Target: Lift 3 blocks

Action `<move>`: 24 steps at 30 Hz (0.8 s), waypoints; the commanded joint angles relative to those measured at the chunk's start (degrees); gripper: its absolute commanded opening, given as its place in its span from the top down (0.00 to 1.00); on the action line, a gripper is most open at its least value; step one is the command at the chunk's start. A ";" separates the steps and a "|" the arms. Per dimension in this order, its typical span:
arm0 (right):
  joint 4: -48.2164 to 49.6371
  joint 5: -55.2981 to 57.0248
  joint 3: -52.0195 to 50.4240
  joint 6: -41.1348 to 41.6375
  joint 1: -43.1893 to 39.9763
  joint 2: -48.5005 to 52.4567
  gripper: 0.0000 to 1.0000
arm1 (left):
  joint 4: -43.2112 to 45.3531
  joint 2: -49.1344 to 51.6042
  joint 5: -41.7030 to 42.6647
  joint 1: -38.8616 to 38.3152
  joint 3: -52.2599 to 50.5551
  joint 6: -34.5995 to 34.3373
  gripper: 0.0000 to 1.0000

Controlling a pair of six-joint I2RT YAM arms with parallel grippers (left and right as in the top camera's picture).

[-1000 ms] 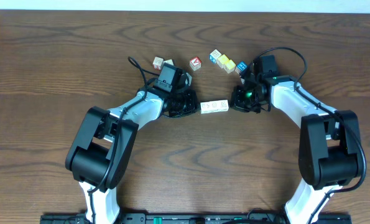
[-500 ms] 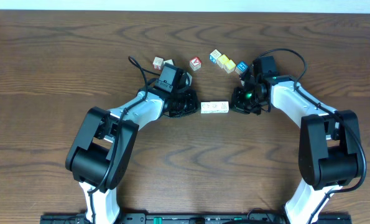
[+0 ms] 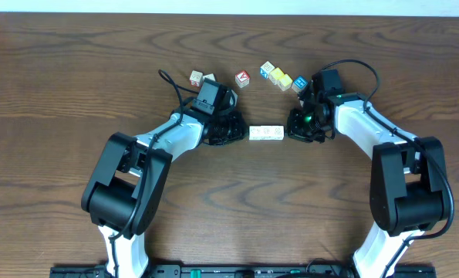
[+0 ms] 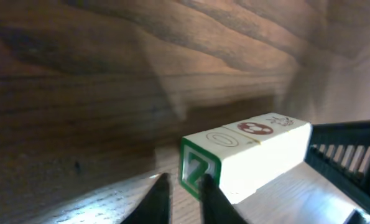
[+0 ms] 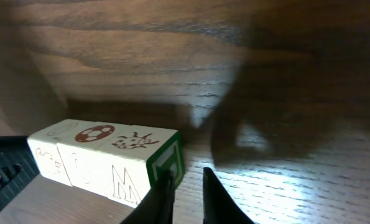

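Your three white blocks [image 3: 265, 133] lie end to end in one row on the wooden surface [image 3: 75, 69], between your two hands. Your left hand [image 3: 239, 133] and right hand [image 3: 290, 132] each sit just beside one end of the row, fingers slightly apart, gripping nothing

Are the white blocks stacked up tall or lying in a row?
Lying in a row: the blocks touch side by side, none on top of another.
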 commanded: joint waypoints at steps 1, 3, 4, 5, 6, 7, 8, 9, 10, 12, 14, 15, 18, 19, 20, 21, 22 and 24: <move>-0.24 -2.91 -0.39 0.13 2.40 1.14 0.83 | -0.57 0.98 0.17 -2.36 -0.07 0.98 0.76; -0.79 -2.86 -0.17 0.09 1.51 1.14 0.81 | -2.03 0.90 -1.95 -2.10 -0.07 1.14 0.75; -1.20 -2.84 -0.02 0.07 1.09 1.14 0.81 | -2.69 0.87 -2.91 -1.97 -0.07 1.18 0.75; -1.79 -2.84 0.20 -0.15 0.50 1.14 0.80 | -3.48 0.76 -3.82 -1.68 -0.07 1.68 0.75; -2.29 -2.84 0.37 -0.52 0.04 1.11 0.79 | -3.93 0.61 -4.13 -1.42 -0.07 2.56 0.74; -2.97 -2.67 0.63 -0.98 -0.52 1.03 0.77 | -4.50 0.46 -4.52 -1.09 -0.07 3.26 0.74; -3.91 -2.01 0.94 -1.03 -1.18 1.01 0.72 | -5.27 0.15 -5.20 -0.66 -0.07 3.78 0.73; -4.70 -1.42 1.22 -1.03 -1.66 0.92 0.68 | -5.77 -0.13 -5.66 -0.28 -0.07 4.20 0.72; -5.79 -0.63 1.66 -1.29 -2.34 0.90 0.66 | -6.29 -0.46 -6.03 0.15 -0.07 4.46 0.72; -7.69 0.11 2.64 -2.62 -3.48 0.83 0.60 | -7.10 -1.33 -6.32 1.22 -0.07 5.35 0.71; -9.07 1.01 3.54 -3.17 -4.28 0.72 0.54 | -7.48 -2.05 -6.32 2.05 -0.07 5.73 0.70; -9.81 1.51 4.02 -3.52 -4.66 0.63 0.51 | -7.67 -2.47 -6.32 2.54 -0.07 5.97 0.70; -12.33 3.21 5.97 -4.28 -5.60 0.39 0.44 | -9.18 -4.39 -6.36 4.11 -0.07 6.51 0.69; -13.62 3.78 6.93 -4.50 -5.92 0.37 0.44 | -9.75 -5.20 -6.36 4.68 -0.04 7.26 0.69; -15.50 4.22 8.35 -5.16 -6.38 0.28 0.44 | -10.43 -6.05 -6.54 5.29 -0.04 8.15 0.69; -17.20 4.57 9.70 -5.66 -6.84 0.24 0.43 | -11.41 -7.17 -6.84 5.97 -0.02 8.94 0.69; -19.15 5.20 11.15 -5.99 -7.30 0.02 0.42 | -12.66 -8.41 -7.91 6.73 0.04 9.20 0.69; -23.23 7.02 14.25 -6.08 -8.33 -0.74 0.35 | -15.72 -11.91 -10.51 8.55 0.15 10.51 0.69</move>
